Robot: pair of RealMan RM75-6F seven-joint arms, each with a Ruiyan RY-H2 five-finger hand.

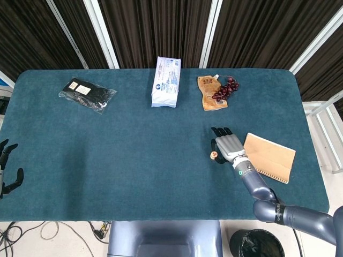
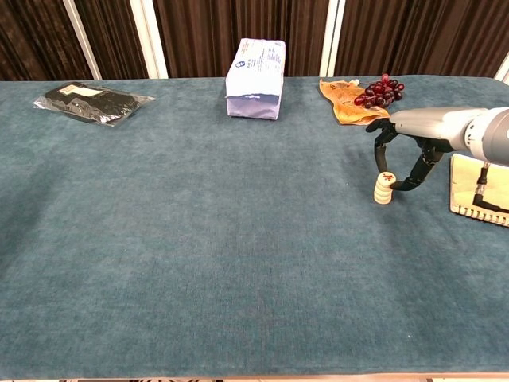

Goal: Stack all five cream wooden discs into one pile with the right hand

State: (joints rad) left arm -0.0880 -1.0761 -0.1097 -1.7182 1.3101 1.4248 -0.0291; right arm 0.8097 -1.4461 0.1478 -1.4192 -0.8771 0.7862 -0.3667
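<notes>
A short pile of cream wooden discs (image 2: 383, 191) stands on the teal table (image 2: 199, 239) at the right, its top disc marked in red. The head view shows the same pile (image 1: 213, 156) just left of my right hand (image 1: 229, 144). That right hand (image 2: 413, 143) arches over and to the right of the pile, fingers curved down and apart, still holding the top disc between finger and thumb. My left hand (image 1: 6, 168) hangs off the table's left edge, fingers spread and empty.
A brown spiral notebook (image 1: 269, 157) lies just right of the right hand. At the back sit an orange pouch (image 1: 208, 96) with dark grapes (image 1: 228, 87), a white tissue pack (image 1: 166, 81) and a black packet (image 1: 87, 93).
</notes>
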